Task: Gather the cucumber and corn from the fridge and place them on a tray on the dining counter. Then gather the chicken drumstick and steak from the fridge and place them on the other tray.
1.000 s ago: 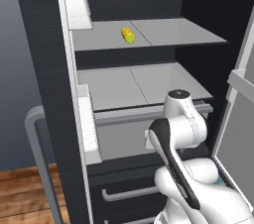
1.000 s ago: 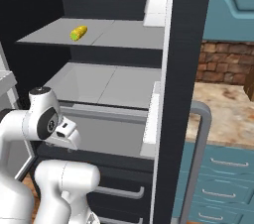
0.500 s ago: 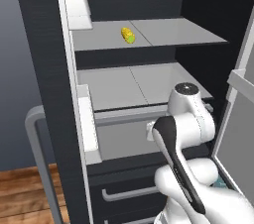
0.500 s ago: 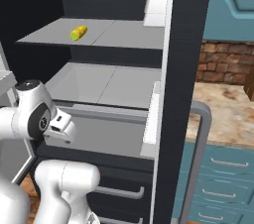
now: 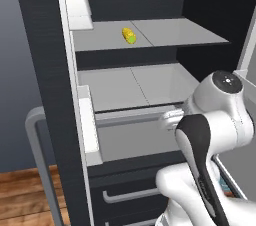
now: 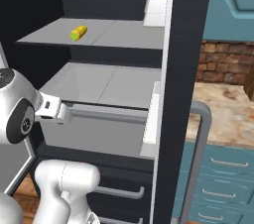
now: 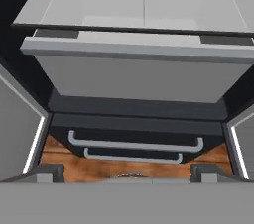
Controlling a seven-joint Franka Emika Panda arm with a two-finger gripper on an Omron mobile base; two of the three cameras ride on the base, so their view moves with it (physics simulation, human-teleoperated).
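Open fridge [image 5: 45, 70] interior: the corn [image 5: 129, 35] lies alone on the upper shelf [image 5: 170, 32], likely light, rigid, best pinched across its middle; gripper [image 7: 127, 172] fingers spread, released, below, facing drawers.

The fridge [image 5: 45, 45] is very dark navy-black, with pale grey shelves [image 5: 165, 32] and white door bins [image 5: 80, 5]. At about eleven o'clock in the right base view, the corn [image 6: 78, 32] is bright yellow with a green end. At three o'clock there, the stone countertop [image 6: 225, 114] is mottled beige-brown over teal drawers [image 6: 223, 178]. The floor [image 7: 64, 161] is warm brown wood.
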